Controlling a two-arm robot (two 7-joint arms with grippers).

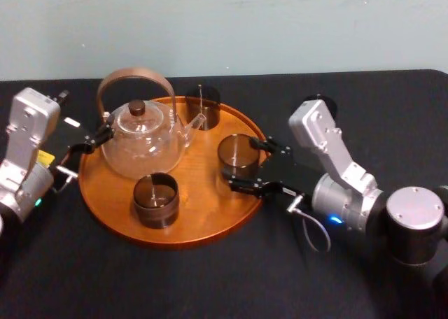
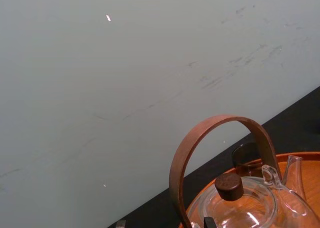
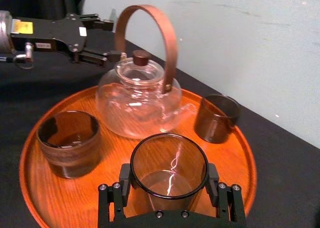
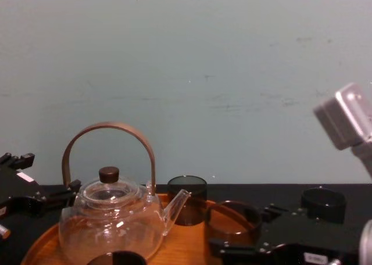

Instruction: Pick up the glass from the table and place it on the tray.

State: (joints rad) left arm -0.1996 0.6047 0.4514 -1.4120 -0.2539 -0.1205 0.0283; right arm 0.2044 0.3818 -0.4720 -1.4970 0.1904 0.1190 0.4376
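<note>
A dark smoky glass is held in the air over the right side of the round orange-brown tray. My right gripper reaches in from the right and is shut on this glass, one finger pressed to each side of it. The glass's base is a little above the tray floor. My left gripper hovers at the tray's left rim beside the clear glass teapot. Its fingers are spread, with nothing between them.
Two more dark glasses sit on the tray, one at the back and one at the front left. Another dark glass stands on the black table behind my right arm. The teapot's tall wooden handle arches over its lid.
</note>
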